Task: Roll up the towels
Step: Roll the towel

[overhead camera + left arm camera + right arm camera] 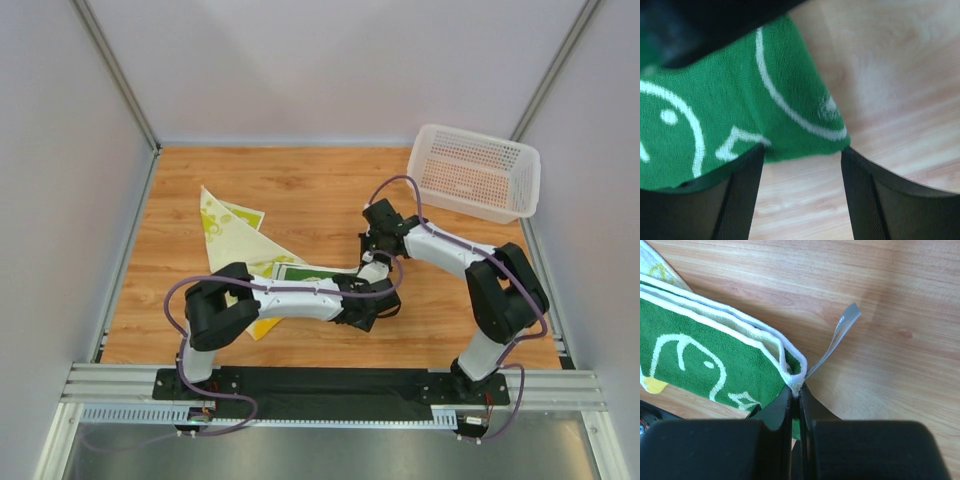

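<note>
Jaws of the left gripper [802, 150] stand spread at the edge of the dark green towel [740, 95] on the wooden table [300, 180], the right gripper [796, 394] pinches its white-hemmed corner tight, and the cream-yellow towel [232, 232] lies beyond, leftward.

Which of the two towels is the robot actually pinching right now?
The dark green towel with white drawings: the right gripper is shut on its white-edged corner. The cream-yellow towel lies ungripped.
</note>
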Motion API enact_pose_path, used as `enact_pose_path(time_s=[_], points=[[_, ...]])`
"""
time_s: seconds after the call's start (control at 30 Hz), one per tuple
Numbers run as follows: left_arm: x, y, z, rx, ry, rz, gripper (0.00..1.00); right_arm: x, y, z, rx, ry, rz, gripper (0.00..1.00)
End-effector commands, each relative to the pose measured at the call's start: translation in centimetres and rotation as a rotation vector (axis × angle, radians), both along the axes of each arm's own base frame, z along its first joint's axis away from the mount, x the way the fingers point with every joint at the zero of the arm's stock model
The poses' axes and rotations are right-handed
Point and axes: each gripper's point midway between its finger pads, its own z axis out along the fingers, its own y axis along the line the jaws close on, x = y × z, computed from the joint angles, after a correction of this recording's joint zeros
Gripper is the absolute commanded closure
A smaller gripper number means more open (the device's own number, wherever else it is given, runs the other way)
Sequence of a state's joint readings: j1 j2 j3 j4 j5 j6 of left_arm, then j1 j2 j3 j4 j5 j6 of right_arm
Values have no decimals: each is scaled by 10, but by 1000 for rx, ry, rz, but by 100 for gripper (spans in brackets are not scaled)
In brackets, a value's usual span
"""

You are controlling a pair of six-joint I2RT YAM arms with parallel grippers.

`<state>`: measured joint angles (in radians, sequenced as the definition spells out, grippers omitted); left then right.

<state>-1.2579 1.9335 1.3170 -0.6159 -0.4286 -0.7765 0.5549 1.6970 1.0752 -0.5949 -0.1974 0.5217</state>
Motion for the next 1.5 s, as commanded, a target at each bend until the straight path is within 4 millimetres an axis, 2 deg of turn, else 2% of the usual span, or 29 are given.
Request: enact_pose_path(time_s=[0.0, 0.13, 0.4, 0.5, 0.73, 0.87, 1.03, 1.17, 1.37, 1.47], points=[[8, -8, 2, -11, -69, -13, 30, 3, 13, 33, 60, -56, 44, 100], [4, -19, 11, -44, -96, -39, 30, 0, 14, 38, 69, -49, 49, 100], [5, -21, 27, -5, -189, -8, 29, -7, 20, 47, 110, -3, 58, 100], [7, -17, 27, 31, -215, 25, 29, -8, 22, 51, 125, 5, 61, 100], [16, 9, 24, 124, -288, 136, 29, -16, 27, 55, 157, 40, 76, 100], [17, 17, 19, 147, -306, 175, 31, -20, 31, 58, 189, 59, 81, 100], [16, 20, 13, 162, -305, 191, 36, -21, 31, 58, 191, 59, 82, 100], [14, 22, 18, 148, -300, 218, 38, -21, 32, 59, 196, 64, 77, 100], [11, 13, 26, 130, -319, 240, 31, -23, 37, 63, 227, 86, 77, 100], [12, 19, 24, 170, -330, 257, 30, -24, 37, 66, 242, 93, 71, 100]])
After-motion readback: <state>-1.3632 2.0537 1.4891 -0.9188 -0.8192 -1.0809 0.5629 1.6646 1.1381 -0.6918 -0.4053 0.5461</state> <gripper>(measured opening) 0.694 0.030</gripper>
